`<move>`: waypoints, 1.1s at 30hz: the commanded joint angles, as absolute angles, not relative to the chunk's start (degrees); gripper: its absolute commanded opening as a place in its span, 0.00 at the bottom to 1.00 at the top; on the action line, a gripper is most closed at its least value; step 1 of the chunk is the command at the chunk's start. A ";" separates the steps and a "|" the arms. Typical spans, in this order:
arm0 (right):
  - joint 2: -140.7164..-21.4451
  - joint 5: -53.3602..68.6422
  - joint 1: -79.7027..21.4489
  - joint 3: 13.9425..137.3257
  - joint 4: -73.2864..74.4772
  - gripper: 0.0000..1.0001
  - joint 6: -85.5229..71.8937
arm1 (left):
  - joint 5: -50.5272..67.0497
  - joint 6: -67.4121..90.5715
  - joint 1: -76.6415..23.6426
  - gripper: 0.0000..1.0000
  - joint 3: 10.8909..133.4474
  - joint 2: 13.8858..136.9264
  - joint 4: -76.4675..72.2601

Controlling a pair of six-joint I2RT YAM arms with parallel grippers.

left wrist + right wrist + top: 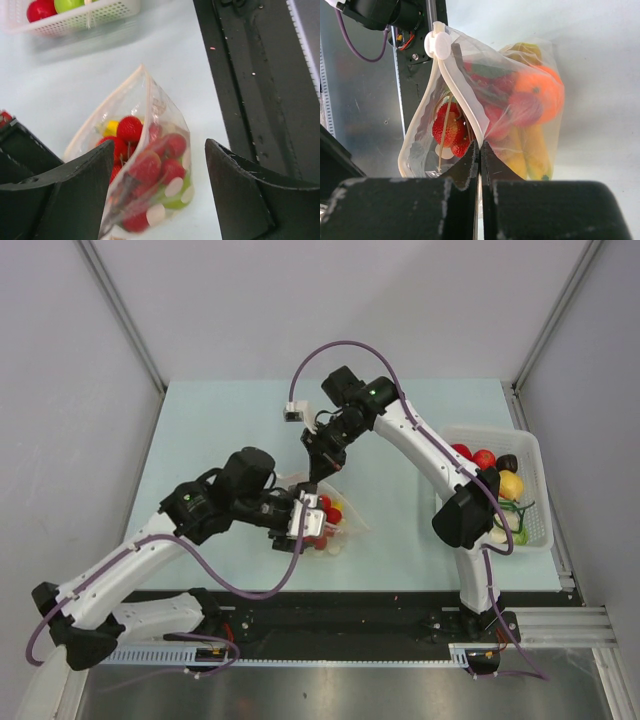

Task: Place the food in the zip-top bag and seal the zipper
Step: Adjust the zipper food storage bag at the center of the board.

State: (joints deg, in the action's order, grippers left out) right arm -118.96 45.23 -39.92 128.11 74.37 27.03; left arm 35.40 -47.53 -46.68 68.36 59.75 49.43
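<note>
The zip-top bag (340, 522) lies mid-table, holding red berries, an orange and yellow bananas. My right gripper (322, 468) is shut on one wall of the bag's mouth at the zipper (466, 102), as the right wrist view shows (480, 146). The mouth gapes open, with a white slider (438, 45) at its far end. Strawberries (447, 131) and the orange (540, 95) show through the bag (520, 125). My left gripper (306, 516) is open, its fingers on either side of the bag (150, 170) without touching it (160, 146).
A white slotted basket (533, 452) at the right table edge holds more toy fruit, red tomatoes (472, 455) and a yellow piece (510, 485). It also shows in the left wrist view (100, 12). A black rail runs along the near table edge (350, 610).
</note>
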 commanded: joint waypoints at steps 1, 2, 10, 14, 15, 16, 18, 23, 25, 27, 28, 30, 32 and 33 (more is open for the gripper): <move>-119.00 45.79 -40.25 131.04 74.97 0.00 26.46 | 28.22 -49.03 -51.06 0.78 66.62 62.04 41.23; -118.92 45.79 -40.34 131.04 75.06 0.00 26.46 | 27.69 -49.83 -51.59 0.78 66.45 62.57 41.57; -118.74 45.18 -40.78 131.40 75.94 0.00 25.93 | 22.59 -52.65 -53.44 0.42 64.69 68.02 43.15; -119.26 44.91 -41.04 134.37 78.47 0.00 27.15 | 22.76 -48.44 -53.61 0.00 70.63 66.55 45.00; -119.62 44.04 -41.04 139.34 79.53 0.00 27.25 | 23.81 -46.69 -53.53 0.00 72.23 64.88 42.74; -120.92 43.95 -41.04 142.35 80.41 0.00 27.25 | 25.56 -42.84 -53.53 0.00 72.86 62.86 40.28; -121.38 44.12 -41.22 146.93 81.39 0.00 26.98 | 24.61 -39.92 -53.70 0.00 70.67 57.49 34.04; -117.87 43.86 -43.41 138.53 77.88 0.00 31.02 | 27.68 -34.81 -53.79 0.00 72.61 62.75 43.67; -117.60 44.73 -43.51 134.59 77.96 0.00 32.95 | 26.99 -33.67 -53.70 0.00 69.36 61.62 42.20; -117.25 44.56 -43.24 132.38 77.87 0.00 35.67 | 24.53 -31.22 -53.70 0.00 63.74 59.34 37.39; -117.07 44.73 -43.07 131.32 76.48 0.00 36.21 | 23.56 -30.07 -53.61 0.00 62.24 57.50 35.96; -116.72 46.48 -42.37 129.12 74.54 0.00 36.74 | 23.47 -27.27 -53.70 0.02 59.33 56.34 33.76; -116.98 48.24 -42.19 129.37 73.04 0.00 37.61 | 23.38 -24.88 -52.83 0.11 58.71 55.29 33.48; -117.07 48.77 -42.19 129.72 73.04 0.00 38.14 | 24.60 -21.83 -51.69 0.19 59.32 54.76 33.83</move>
